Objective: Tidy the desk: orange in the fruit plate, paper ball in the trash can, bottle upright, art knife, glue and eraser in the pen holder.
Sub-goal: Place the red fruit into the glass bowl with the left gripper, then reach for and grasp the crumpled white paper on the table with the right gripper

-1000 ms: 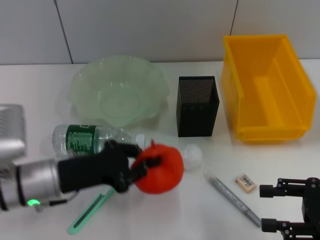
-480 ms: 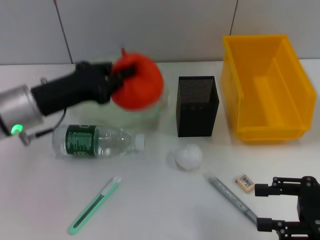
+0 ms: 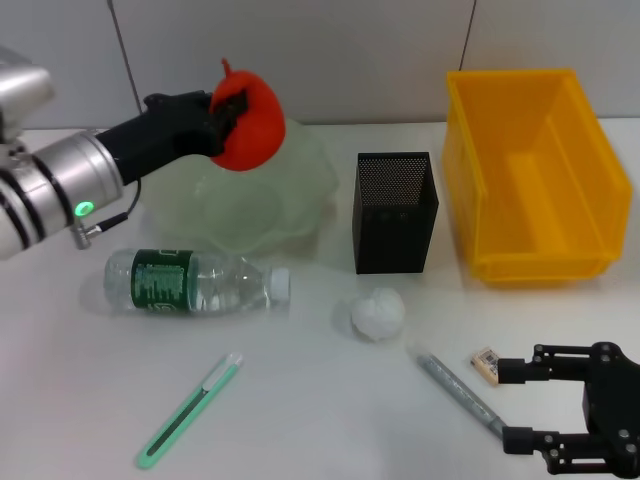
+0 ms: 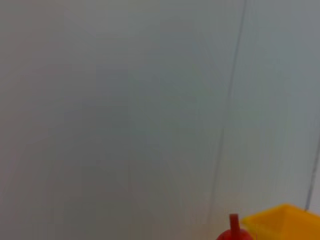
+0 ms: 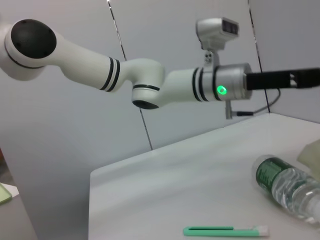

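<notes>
My left gripper (image 3: 225,115) is shut on the orange (image 3: 252,128), held in the air over the back of the pale green fruit plate (image 3: 300,215). The orange's stem (image 4: 233,231) pokes into the left wrist view. A clear bottle (image 3: 195,282) with a green label lies on its side in front of the plate. The paper ball (image 3: 378,313), the grey glue stick (image 3: 462,392) and the eraser (image 3: 487,363) lie at front right. My right gripper (image 3: 515,405) stands open just right of them. The green art knife (image 3: 188,410) lies at front left. The black mesh pen holder (image 3: 395,212) stands mid-table.
The yellow trash can (image 3: 535,175) sits at back right beside the pen holder. The right wrist view shows my left arm (image 5: 150,87), the bottle (image 5: 290,187) and the art knife (image 5: 225,231). A grey wall runs behind the table.
My left gripper has carried the orange up from the table front to over the plate, then slightly left and higher. My right gripper has shifted a little toward the eraser.
</notes>
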Tool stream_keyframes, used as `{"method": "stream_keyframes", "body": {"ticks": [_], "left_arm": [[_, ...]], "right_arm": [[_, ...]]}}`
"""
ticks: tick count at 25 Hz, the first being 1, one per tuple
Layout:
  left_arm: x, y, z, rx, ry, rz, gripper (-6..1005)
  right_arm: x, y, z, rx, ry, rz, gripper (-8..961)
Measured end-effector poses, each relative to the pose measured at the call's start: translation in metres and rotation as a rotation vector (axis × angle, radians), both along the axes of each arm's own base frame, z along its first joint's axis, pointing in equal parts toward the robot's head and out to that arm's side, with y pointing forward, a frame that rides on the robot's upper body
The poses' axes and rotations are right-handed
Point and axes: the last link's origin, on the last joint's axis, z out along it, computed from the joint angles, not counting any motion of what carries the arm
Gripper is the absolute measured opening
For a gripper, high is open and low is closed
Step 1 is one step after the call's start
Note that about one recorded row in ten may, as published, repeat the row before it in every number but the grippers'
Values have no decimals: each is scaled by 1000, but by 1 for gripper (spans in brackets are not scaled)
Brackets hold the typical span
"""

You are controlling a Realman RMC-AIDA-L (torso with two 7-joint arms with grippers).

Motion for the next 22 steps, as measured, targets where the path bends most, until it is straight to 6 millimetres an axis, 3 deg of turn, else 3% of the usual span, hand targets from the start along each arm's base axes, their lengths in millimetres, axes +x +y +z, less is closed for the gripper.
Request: {"method": "stream_keyframes", "body": {"ticks": [4, 11, 19, 22], "left_arm": [[-5, 10, -13, 44, 69, 66, 86], [-10, 12, -18, 75, 99, 93, 105], [-13, 11, -19, 74, 101, 100, 314], [-14, 10, -19, 70, 102, 99, 439]], "right_arm": [[-3, 4, -1, 1, -5, 9, 689], [-2, 7, -4, 3, -7, -2, 689], [-2, 8, -5, 6, -10, -9, 690], [-2, 8, -5, 7, -11, -9, 689]]}}
